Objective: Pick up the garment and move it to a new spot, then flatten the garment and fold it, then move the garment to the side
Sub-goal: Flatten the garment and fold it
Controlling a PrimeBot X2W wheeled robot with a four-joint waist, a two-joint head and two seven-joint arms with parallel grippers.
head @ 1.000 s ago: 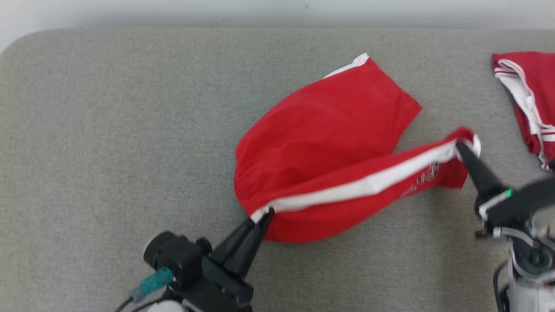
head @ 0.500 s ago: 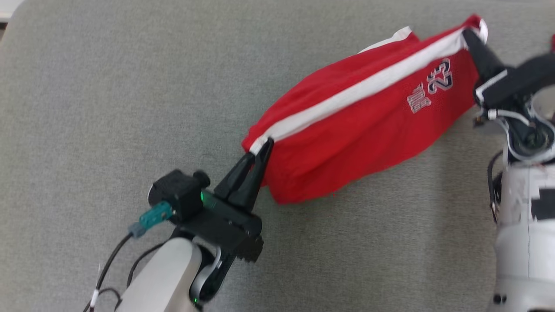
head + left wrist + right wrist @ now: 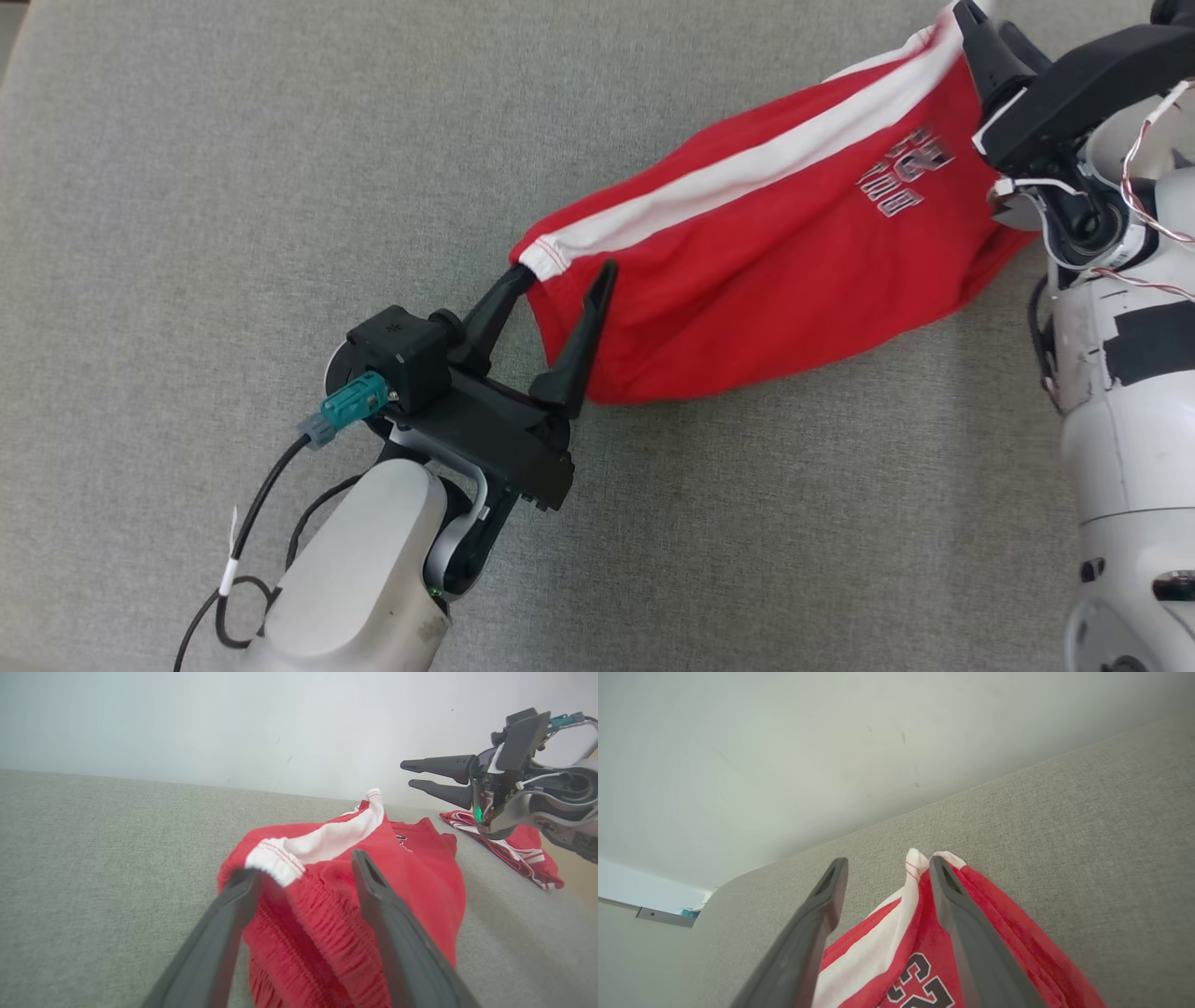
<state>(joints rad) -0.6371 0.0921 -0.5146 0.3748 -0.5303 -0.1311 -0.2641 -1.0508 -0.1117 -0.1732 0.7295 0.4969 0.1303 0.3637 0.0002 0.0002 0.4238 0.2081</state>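
At the near left, left gripper (image 3: 562,268): jaws spread wide and clamping nothing. The gathered waistband corner (image 3: 273,861) lies between the fingers, brushing the left one.
Garment (image 3: 775,252): red shorts with a white side stripe (image 3: 747,177), lying slack on the grey upholstered surface (image 3: 233,187), from the middle out to the far right.
Long axis: near left to far right, the stripe running along it, with one end at each gripper.
Far right, right gripper (image 3: 887,862): jaws apart. The striped hem corner stands against the inner face of one finger, not pinched.
Bearing: the cloth sits straight ahead of both pairs of jaws, along each gripper's own line.
Nearer arm: left for the waistband end, right for the hem end; neither is closer to the middle.
Judged stage: set down at its new spot, with flattening to come, probably by pulling the ends apart along that axis.
Further right: a second red garment (image 3: 518,851), well apart.
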